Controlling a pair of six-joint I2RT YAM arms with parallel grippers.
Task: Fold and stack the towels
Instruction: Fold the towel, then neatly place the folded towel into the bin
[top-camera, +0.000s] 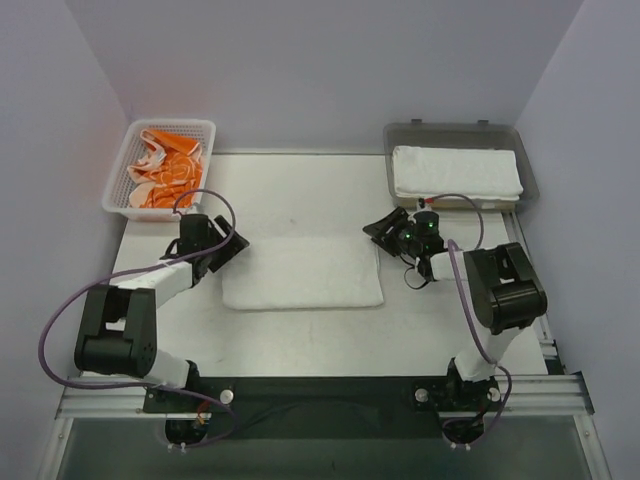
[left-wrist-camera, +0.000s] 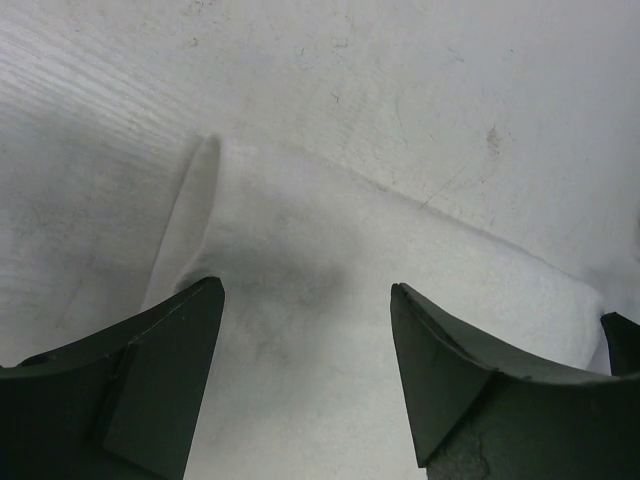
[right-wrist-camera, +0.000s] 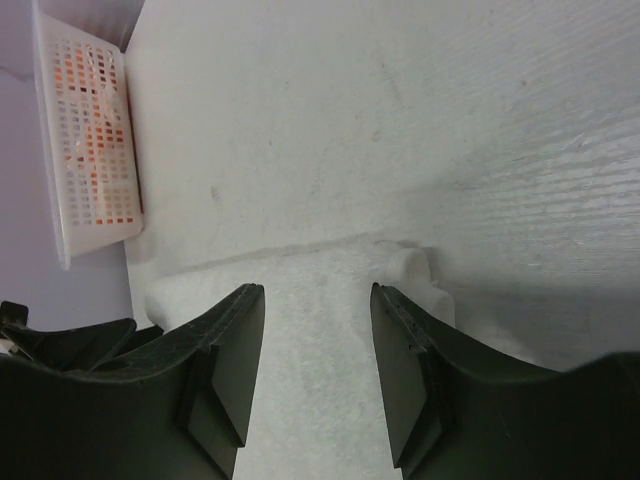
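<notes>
left claw: jaws apart, low | right claw: jaws apart, low | both angled inward

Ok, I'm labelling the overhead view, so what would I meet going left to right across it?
The white mesh basket holding orange towels, left gripper, flat white towel, right gripper, grey tray holding a folded white towel.

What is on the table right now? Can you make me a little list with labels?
flat white towel: middle of the table
left gripper: open, by its far left corner
right gripper: open, by its far right corner
basket: holds crumpled orange-and-white towel
tray: holds folded white towel
</notes>
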